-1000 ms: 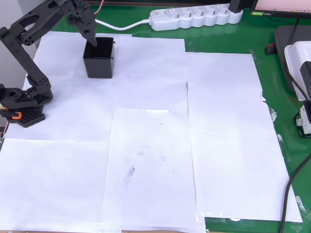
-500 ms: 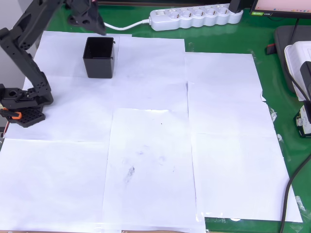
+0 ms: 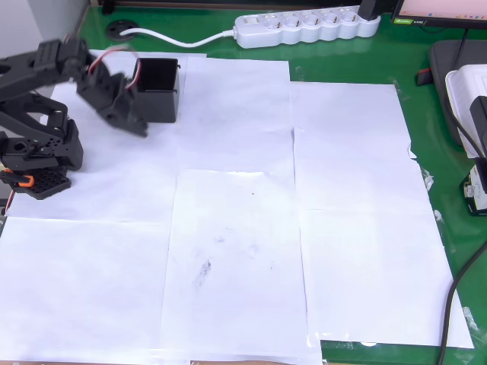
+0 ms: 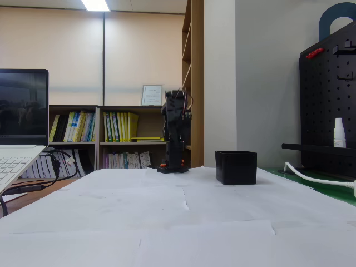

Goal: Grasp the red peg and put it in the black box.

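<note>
Pincer (image 3: 131,114) folded back low beside the black box (image 3: 158,91), its fingers too blurred to tell whether they are parted or hold anything.

From overhead, the black arm (image 3: 46,72) is bent over its base (image 3: 34,163) at the left edge of the counter (image 3: 342,61), with the pincer tip just in front of the box's front wall and overlapping its left side. That box stands upright on white paper sheets (image 3: 236,251) near the far left corner, open top up; its inside is dark and the red peg cannot be made out. A white power strip (image 3: 308,25) lies behind on the green surface. In the fixed view, the arm (image 4: 176,133) stands upright behind the sheets, left of the box (image 4: 236,167).
</note>
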Controlling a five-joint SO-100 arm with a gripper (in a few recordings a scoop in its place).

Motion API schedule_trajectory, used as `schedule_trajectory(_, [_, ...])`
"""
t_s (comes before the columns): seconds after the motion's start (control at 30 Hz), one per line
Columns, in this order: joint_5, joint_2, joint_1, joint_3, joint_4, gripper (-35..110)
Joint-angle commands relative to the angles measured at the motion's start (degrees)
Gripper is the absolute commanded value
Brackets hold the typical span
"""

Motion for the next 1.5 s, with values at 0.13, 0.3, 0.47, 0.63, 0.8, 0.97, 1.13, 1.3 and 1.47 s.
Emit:
schedule_trajectory(0.13, [-2.99,-13.54,2.11,-12.92,0.44,0])
schedule_trajectory(0.3, [-5.8,-19.34,4.31,-21.01,-3.16,1])
schedule_trajectory(0.47, [-7.73,-23.47,6.77,-29.36,-10.63,2])
schedule_trajectory(0.63, [-10.02,-26.98,8.96,-33.93,-11.51,3])
schedule_trajectory(0.8, [-8.96,-30.41,8.96,-33.93,-3.78,2])
schedule_trajectory(0.97, [-4.13,-33.05,7.56,-33.93,1.85,0])
schedule_trajectory(1.13, [-4.48,-33.13,8.44,-33.93,6.24,0])
schedule_trajectory(1.3, [-4.22,-33.22,8.61,-33.93,8.53,0])
schedule_trajectory(1.47, [-4.48,-33.4,8.44,-33.93,8.61,0])
